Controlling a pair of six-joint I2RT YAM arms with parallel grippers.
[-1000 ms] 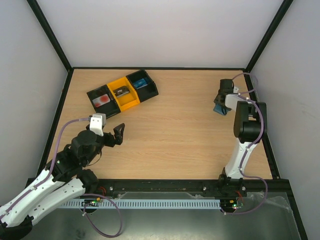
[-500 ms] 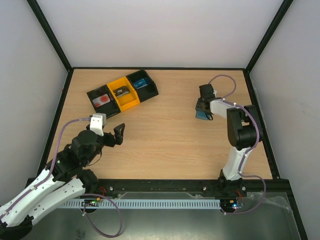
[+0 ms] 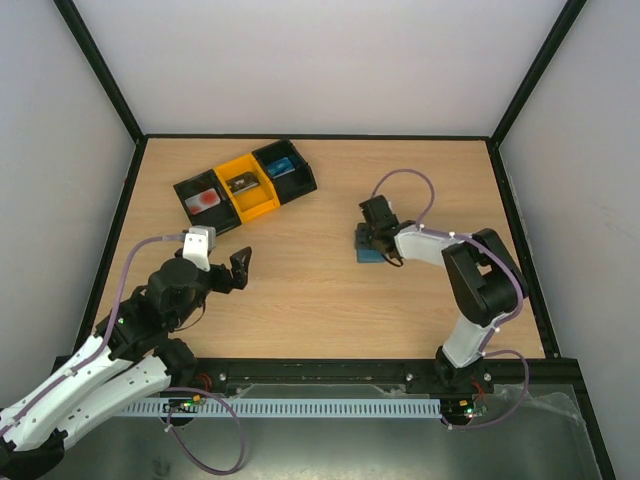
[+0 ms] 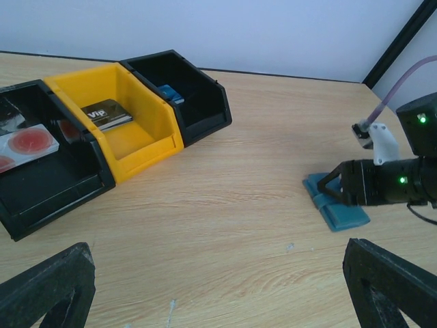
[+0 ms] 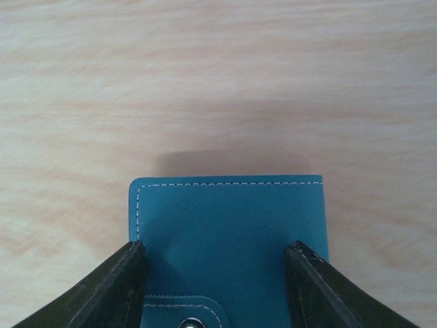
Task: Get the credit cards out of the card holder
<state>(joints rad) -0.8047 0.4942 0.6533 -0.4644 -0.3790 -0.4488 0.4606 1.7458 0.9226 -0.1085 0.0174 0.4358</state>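
at mid-table the low, outstretched right tool (image 5: 217, 273) drags the card holder (image 5: 229, 212); left tool (image 3: 218, 262) hovers agape

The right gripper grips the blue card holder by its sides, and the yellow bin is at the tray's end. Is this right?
No: the yellow bin sits in the middle of the tray, as the left wrist view shows. The right gripper does not grip the card holder.
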